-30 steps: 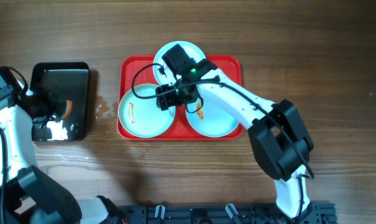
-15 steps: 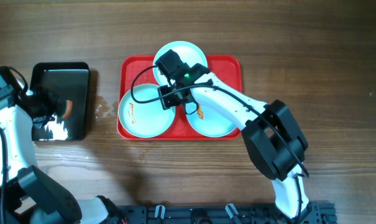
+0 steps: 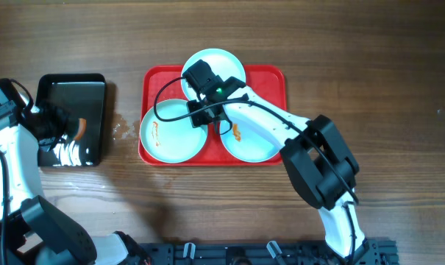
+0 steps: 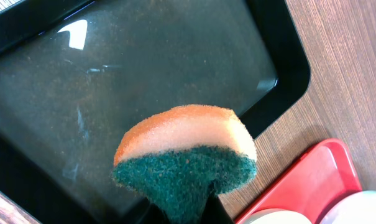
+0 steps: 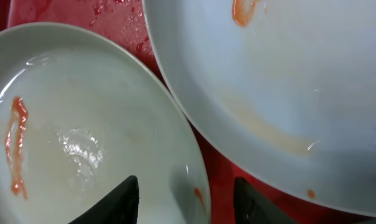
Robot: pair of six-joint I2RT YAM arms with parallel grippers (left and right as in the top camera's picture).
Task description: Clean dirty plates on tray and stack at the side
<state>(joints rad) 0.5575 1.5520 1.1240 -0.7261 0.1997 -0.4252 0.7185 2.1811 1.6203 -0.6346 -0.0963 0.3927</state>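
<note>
Red tray (image 3: 277, 77) mid-table, carrying three pale plates (image 3: 255, 143), two streaked with sauce. Right gripper (image 5: 188, 202) spread astride the left plate (image 3: 163, 136) rim; left gripper (image 3: 57, 125) pinching sponge (image 4: 188, 149) above black pan (image 4: 113, 74). Possible trouble: wet rim slipping from a shallow bite, jolting the neighbouring plate.

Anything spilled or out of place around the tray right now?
Yes. Wet splashes sit on the table between the black pan and the tray. The far plate overhangs the tray's far rim rather than lying inside.
</note>
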